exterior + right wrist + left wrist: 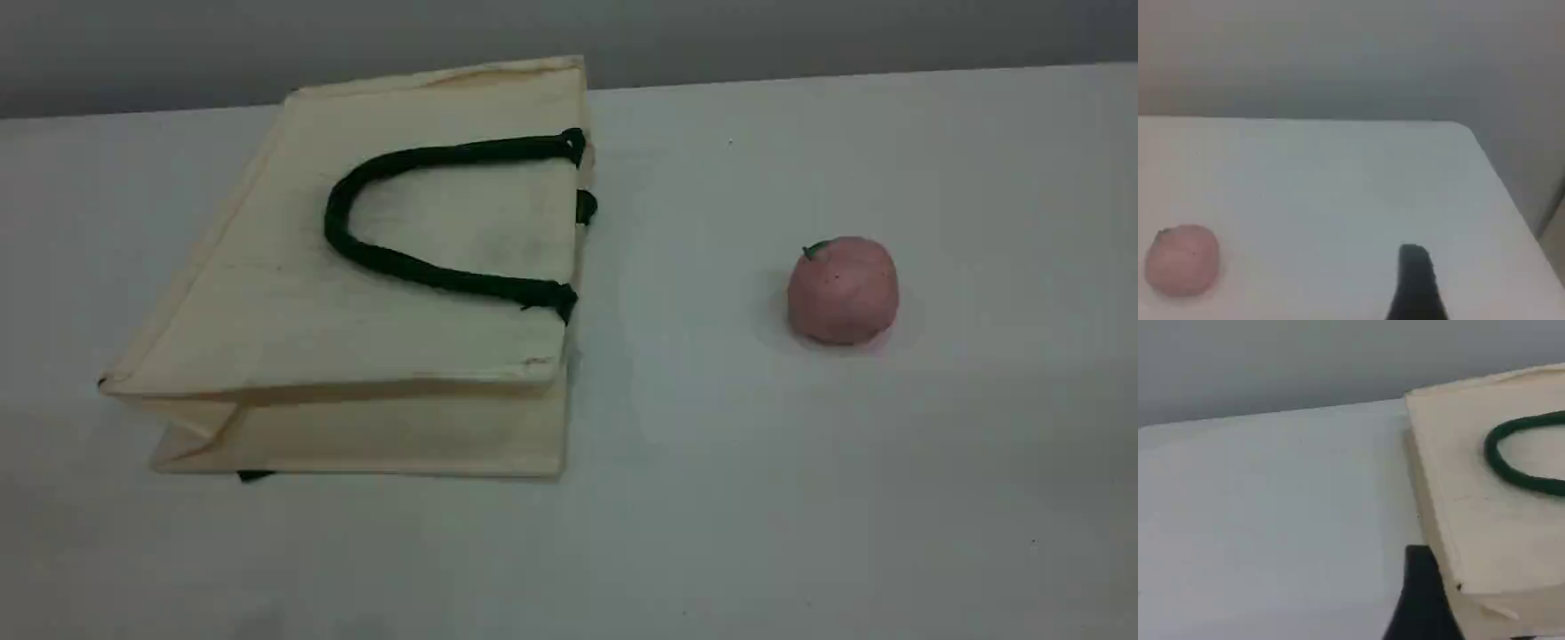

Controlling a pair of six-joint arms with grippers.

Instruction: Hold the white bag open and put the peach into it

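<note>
The white bag point(356, 293) and the peach point(843, 289) are laid well apart on the tabletop point(711, 498).
Scene view: the bag is seen lying flat at left, its green rope handle point(332, 222) folded across the top panel, the peach at right. Left wrist view: the left hand point(1421, 597) is held just beside the bag's corner, nothing gripped. Right wrist view: the right hand point(1417, 283) is seen apart from the peach; open or closed cannot be told.

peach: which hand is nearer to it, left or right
Right. The right hand is over bare table, the peach to the left in its wrist view. The left hand is beside a corner of the white bag, with no peach in its view.
</note>
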